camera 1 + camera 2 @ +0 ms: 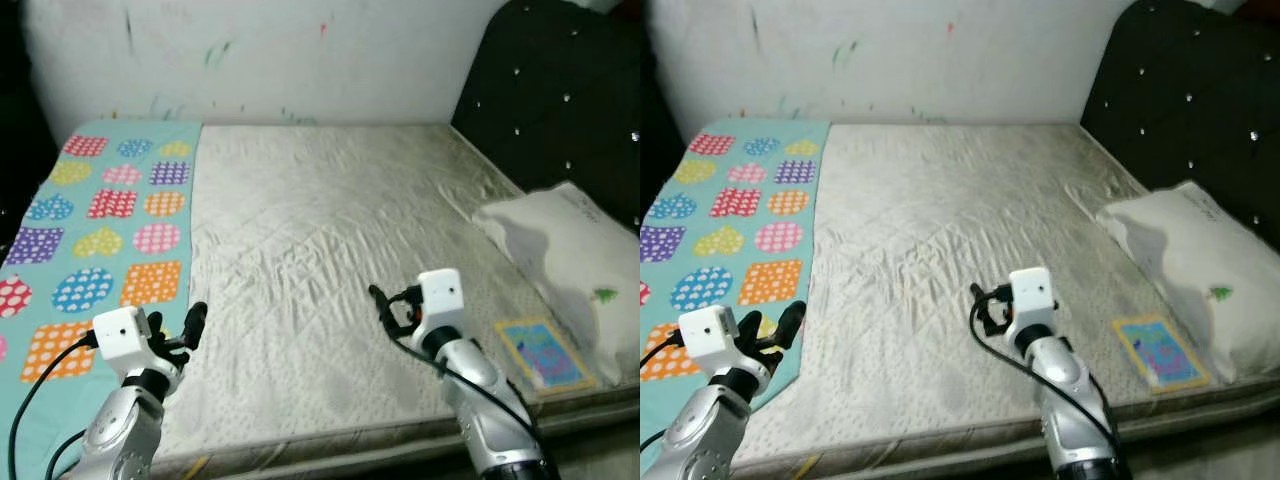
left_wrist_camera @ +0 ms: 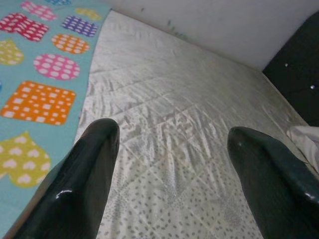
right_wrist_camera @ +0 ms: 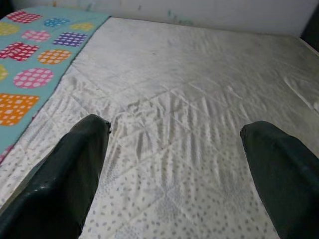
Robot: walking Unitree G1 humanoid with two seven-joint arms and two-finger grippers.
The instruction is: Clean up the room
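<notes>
The robot stood at the long side of the bed, both arms raised over the near edge of the mattress, and to my eye it had not begun any real handling yet: this looked like the approach, the sizing-up of what to tidy. The left gripper hung over the seam where the patterned teal sheet met the bare quilting, its black fingers spread wide with nothing between them; the right gripper hovered over the middle of the near edge, its fingers likewise parted and empty. The sheet seemed the likeliest thing to be dealt with. It lay flat as a long strip along the robot's left end of the mattress, its long axis running away from the robot toward the scribbled wall, its inner edge straight beside the left gripper. The pillow sat at the far right by the dark headboard, slanting across that corner, with a small picture book just beside it near the edge. Next, I judged, the left gripper would need to drop and pinch the sheet's near hem.
</notes>
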